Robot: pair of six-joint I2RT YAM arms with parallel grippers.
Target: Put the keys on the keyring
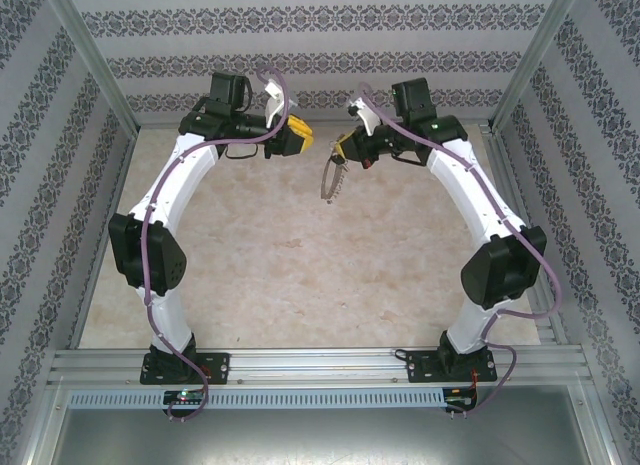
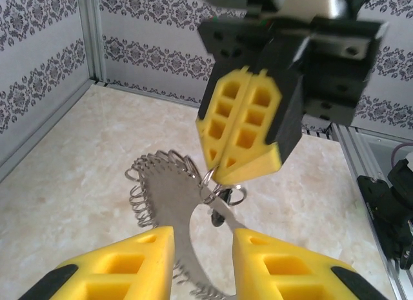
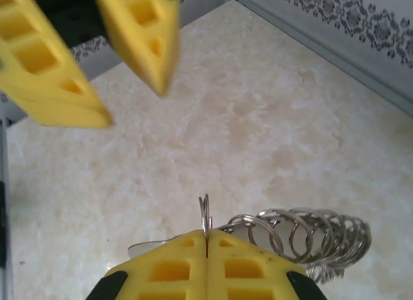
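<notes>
Right wrist view: the right gripper point(image 3: 206, 245) is fully closed, pinching one small loop point(image 3: 205, 213) edge-on at its very tips. The keyring point(image 3: 310, 239) hangs from that loop, its fringe fanned to one side, held above the table point(image 3: 277, 100). The left gripper point(image 2: 203, 248) is partly open and holds nothing; it faces the keyring from close by without touching it. I cannot pick out the key. The risks, as I judge them: the grip is on thin wire alone, so a nudge from the left gripper could twist the loop free and drop the keyring. The hanging keyring could also swing and spoil any alignment.
</notes>
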